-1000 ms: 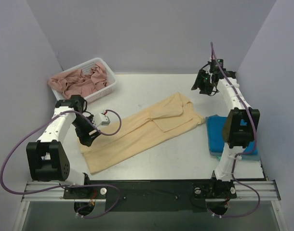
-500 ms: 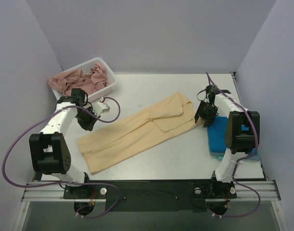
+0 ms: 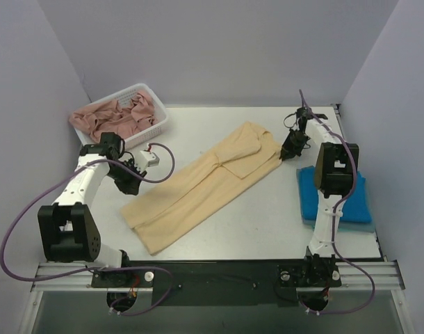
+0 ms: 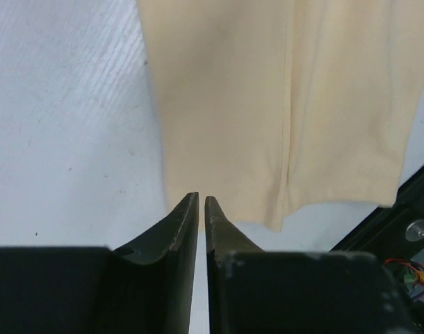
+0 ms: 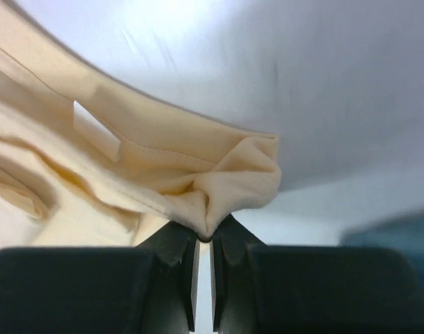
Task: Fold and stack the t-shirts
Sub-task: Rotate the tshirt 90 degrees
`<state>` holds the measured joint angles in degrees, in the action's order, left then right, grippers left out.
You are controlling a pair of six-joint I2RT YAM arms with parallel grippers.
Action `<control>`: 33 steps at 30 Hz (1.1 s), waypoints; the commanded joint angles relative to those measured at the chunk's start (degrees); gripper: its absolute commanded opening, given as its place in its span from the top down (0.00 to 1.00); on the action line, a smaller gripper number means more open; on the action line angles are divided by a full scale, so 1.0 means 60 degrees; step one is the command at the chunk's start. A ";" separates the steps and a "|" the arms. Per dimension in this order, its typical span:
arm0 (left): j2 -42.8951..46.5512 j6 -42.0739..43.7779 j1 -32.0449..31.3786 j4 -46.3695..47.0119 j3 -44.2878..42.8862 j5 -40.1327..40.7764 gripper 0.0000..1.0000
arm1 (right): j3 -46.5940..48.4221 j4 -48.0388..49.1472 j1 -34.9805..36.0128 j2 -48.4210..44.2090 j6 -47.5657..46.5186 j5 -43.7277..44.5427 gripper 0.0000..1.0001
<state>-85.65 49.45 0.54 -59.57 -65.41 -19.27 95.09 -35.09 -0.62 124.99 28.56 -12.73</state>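
One pale-yellow t-shirt [image 3: 198, 188], folded lengthwise

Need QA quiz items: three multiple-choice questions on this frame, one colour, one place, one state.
1. Colour of the cloth in the white basket? A pinkish-brown; B green; C black.
2. Where does the blue t-shirt lie? A in the basket; B at the table's right edge; C on the back wall.
3. The right jaws are: A wide open; B shut on the basket; C shut on the yellow-peach t-shirt.
Key: 1 A, the top view shows a pinkish-brown heap. 2 B, it lies flat by the right arm. 3 C, the right wrist view shows cloth pinched between them.
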 commanded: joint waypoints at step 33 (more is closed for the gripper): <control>0.4517 0.4341 -0.1789 0.3748 0.5524 -0.3805 0.28 | -0.9445 0.7342 0.7695 -0.9420 -0.8385 -0.3416 0.36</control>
<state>-62.39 76.82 -11.79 -41.60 -32.82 -39.22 47.79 5.58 32.97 67.79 -3.97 -29.71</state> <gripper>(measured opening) 0.715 0.638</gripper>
